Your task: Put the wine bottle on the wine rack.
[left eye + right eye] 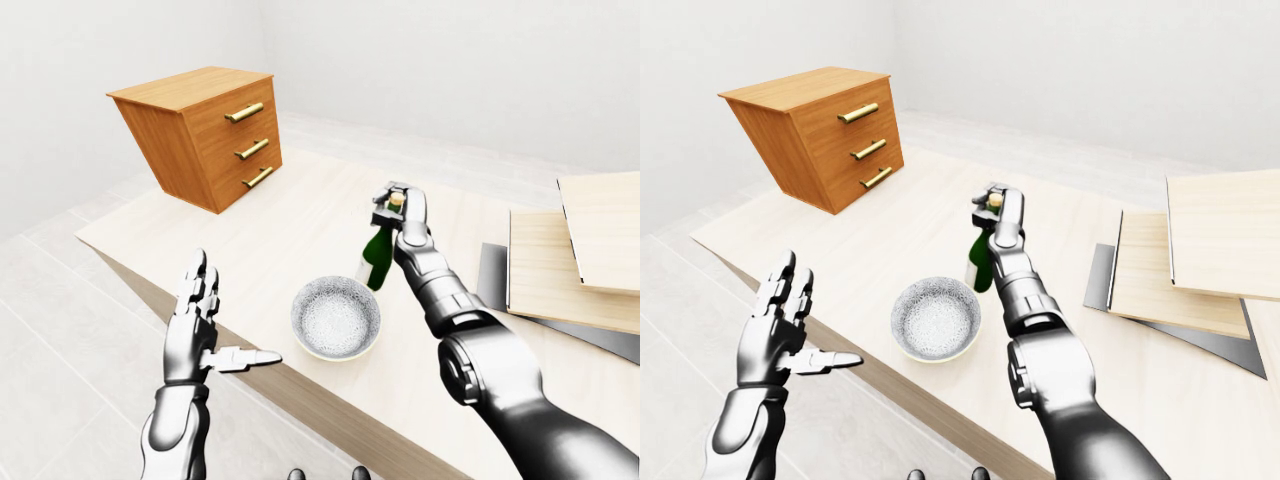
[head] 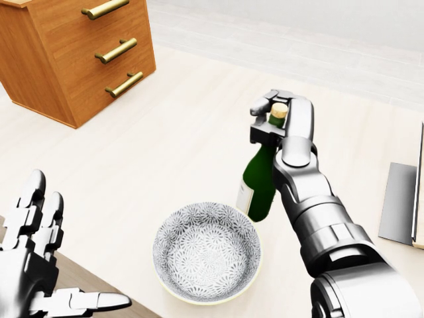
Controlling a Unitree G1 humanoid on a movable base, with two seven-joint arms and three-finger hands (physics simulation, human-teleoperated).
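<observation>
Fingers of the right hand (image 2: 278, 112) wrap the neck of the wine bottle (image 2: 260, 175), just below the cork; bottle tilted, mid-frame in head view, w/ its base by the patterned bowl (image 2: 207, 252) at lower center. Left hand (image 2: 30, 255) at bottom left, fingers spread, holding nothing. Table (image 2: 159, 152) is pale wood. Wooden drawer unit (image 2: 79, 50) upper left.

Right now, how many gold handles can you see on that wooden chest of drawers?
3, stacked on the drawer fronts of the chest at the head view's upper left: top handle, middle handle, bottom handle. None seems hidden.
</observation>
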